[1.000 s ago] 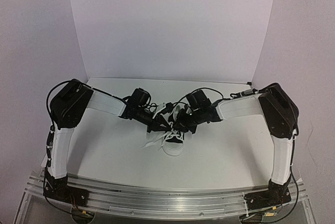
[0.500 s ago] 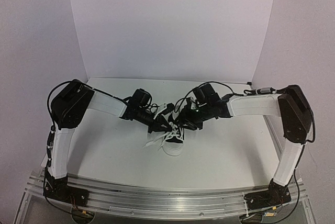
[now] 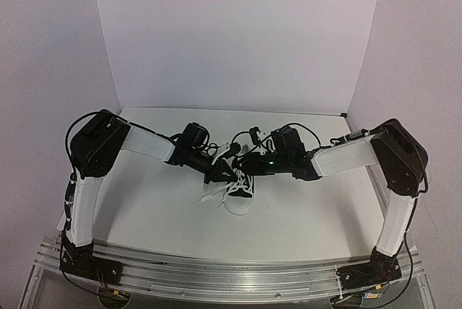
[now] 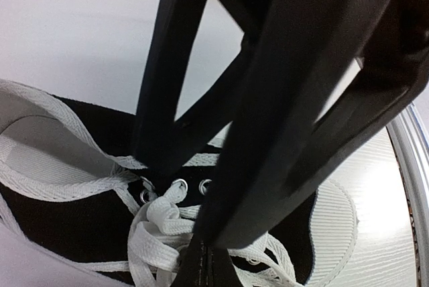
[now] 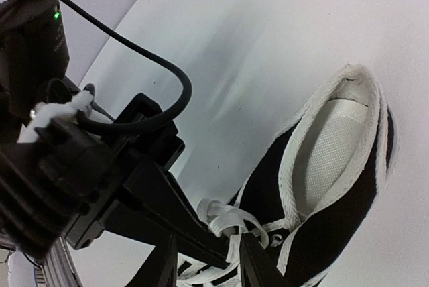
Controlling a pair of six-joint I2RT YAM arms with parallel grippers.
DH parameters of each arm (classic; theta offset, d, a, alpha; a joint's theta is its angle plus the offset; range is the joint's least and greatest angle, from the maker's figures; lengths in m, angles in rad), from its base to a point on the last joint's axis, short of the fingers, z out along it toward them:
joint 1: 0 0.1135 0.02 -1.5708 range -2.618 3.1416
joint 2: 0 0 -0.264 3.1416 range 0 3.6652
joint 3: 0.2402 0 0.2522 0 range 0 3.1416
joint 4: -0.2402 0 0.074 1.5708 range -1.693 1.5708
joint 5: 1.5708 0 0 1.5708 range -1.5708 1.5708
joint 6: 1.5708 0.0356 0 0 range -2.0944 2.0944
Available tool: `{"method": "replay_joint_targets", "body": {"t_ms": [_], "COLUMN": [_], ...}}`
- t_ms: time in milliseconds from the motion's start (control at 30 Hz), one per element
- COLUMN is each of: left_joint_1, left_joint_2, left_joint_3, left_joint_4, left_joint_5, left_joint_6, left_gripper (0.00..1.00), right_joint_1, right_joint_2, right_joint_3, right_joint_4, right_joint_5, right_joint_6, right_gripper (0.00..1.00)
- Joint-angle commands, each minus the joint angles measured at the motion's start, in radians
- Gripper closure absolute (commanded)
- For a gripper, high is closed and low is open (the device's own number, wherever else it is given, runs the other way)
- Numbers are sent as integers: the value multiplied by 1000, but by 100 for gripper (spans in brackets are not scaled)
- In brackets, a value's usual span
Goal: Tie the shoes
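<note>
the sneaker (image 3: 242,189) stands upright on its sole about the middle of the white table (image 3: 151,211), between the two arms. its long axis runs near to far: the white toe cap (image 3: 238,206) points at the near edge, toward the arm bases, and the heel opening (image 5: 333,145) faces the far wall. seen from above, the axis is close to square with the near edge.

the white laces (image 3: 215,196) are loose. some strands lie on the table just left of the shoe, and the rest bunch over the eyelets (image 4: 179,183) in the middle of the upper.

the left gripper (image 3: 222,173) reaches in from the left and hangs low over the lacing. in the right wrist view its black fingers (image 5: 191,223) narrow to one point among the bunched laces. i cannot tell whether they are pressed on a strand.

the right gripper (image 3: 250,167) comes in from the right, over the far part of the shoe and close beside the left one. its own fingers (image 5: 165,265) show at the bottom of the right wrist view. they stand apart, with lace showing in the gap between them.
</note>
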Motion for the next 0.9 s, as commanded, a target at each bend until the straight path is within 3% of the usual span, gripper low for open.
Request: {"method": "replay_joint_targets", "body": {"t_ms": [0,367,867], "left_joint_1": [5,11,11], "left_joint_2": [12,15,15], "left_joint_3": [15,17,17], "left_joint_4": [8,14,9], "left_joint_5": [-12,-11,-10], "left_joint_6": [-5,-3,5], "left_gripper": [100,100,100], "right_joint_1": [8,29,40], "right_joint_2": [53,103,117], "right_joint_3": [63,101,102], "right_joint_4": [102,-24,-109], "right_joint_5": [-5,25,73], "right_joint_6": [-91,-125,-142], "right_gripper": [67,74,70]}}
